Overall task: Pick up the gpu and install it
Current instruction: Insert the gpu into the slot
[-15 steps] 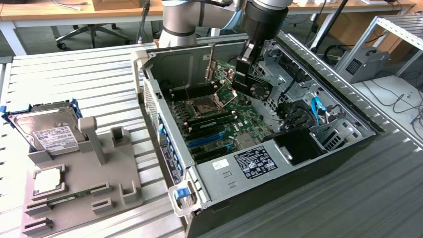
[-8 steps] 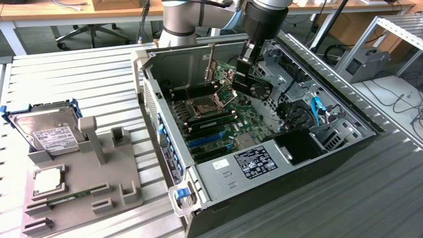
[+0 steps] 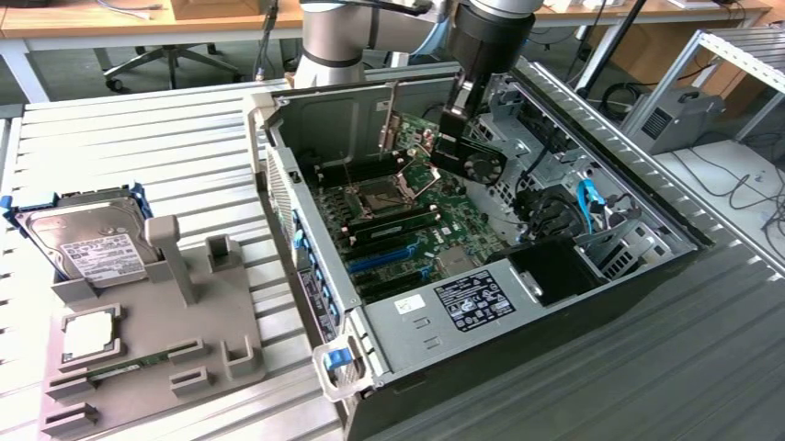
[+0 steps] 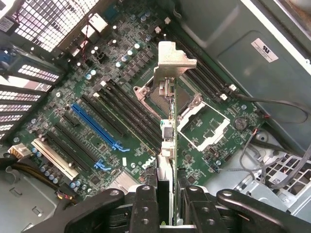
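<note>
The gpu, a card with a black fan and a green board, hangs inside the open computer case above the motherboard, near the case's far end. My gripper is shut on the card's upper edge. In the wrist view the gpu is seen edge-on, its silver bracket pointing away from me, clamped between my black fingers. It hovers over the CPU socket. The long blue slot lies off to one side of it.
At the exterior view's left, a grey fixture carries a silver hard drive, a processor chip and a small green memory stick. The case's walls, drive bays and loose cables crowd the card.
</note>
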